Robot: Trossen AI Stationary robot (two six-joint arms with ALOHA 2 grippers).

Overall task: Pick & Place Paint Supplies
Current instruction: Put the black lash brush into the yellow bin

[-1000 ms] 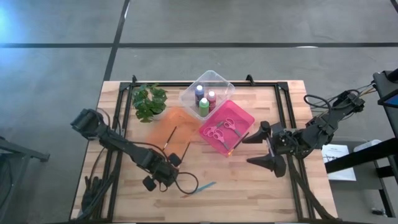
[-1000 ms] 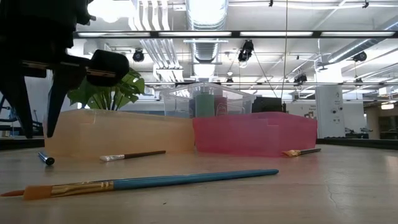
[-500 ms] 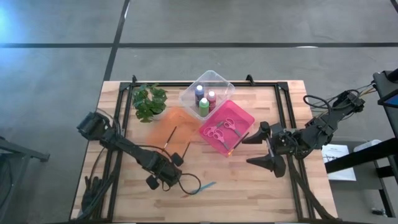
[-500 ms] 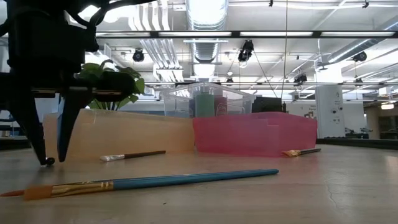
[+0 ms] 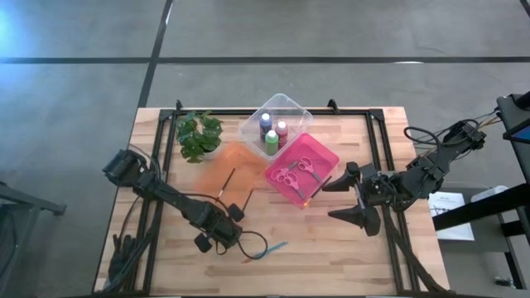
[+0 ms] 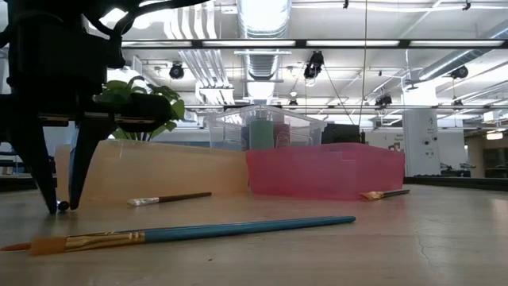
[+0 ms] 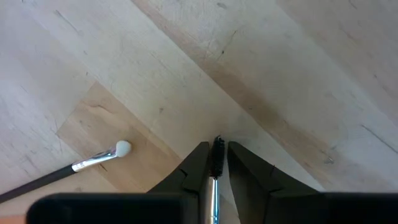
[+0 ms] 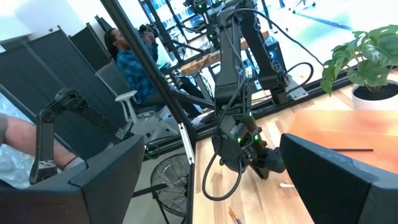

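left hand (image 5: 217, 240) at seven o'clock on the counter (image 5: 348, 248), fingers clamped on a dark brush (image 7: 217, 163), teal brush (image 5: 267, 250) lying just beside it, paint bottles (image 5: 272, 135) in the clear tray (image 5: 286, 106) at twelve o'clock, scissors (image 5: 296, 170) in the pink tray (image 5: 325, 155), right hand (image 5: 348, 199) at three o'clock with fingers apart

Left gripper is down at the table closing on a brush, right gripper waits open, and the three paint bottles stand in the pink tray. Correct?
Not quite: the high view shows the bottles in the clear tray; the pink tray holds scissors. The rest stands.
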